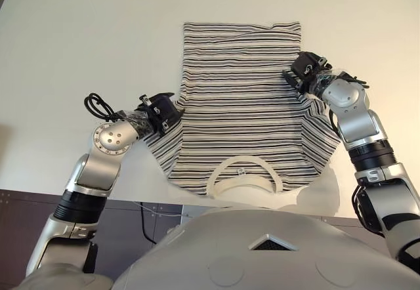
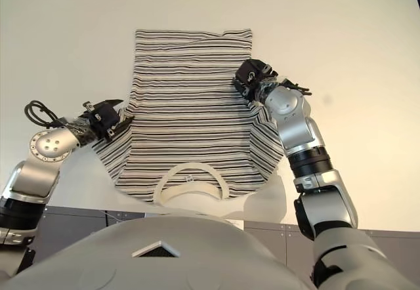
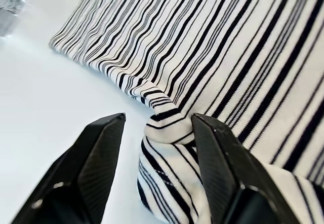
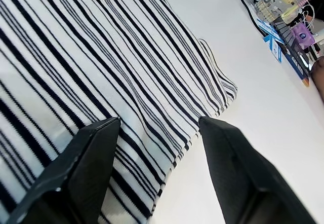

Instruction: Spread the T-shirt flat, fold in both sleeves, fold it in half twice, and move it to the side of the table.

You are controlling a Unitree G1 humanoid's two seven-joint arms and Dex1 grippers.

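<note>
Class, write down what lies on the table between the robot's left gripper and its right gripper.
The striped T-shirt fills the whole stretch between the left gripper and the right gripper, plain in the left eye view.

The T-shirt (image 1: pixel 239 106) is soft, matt knit cloth; up close its dark and pale stripes show a fine ribbed weave. Its collar (image 1: pixel 244 160) is a plain cream ribbed band. The table (image 1: pixel 79 41) under it is a smooth, matt white surface. The left gripper (image 3: pixel 158 121) and right gripper (image 4: pixel 159 125) have hard black fingers, plastic-looking, with a dull sheen and faint grain.
</note>
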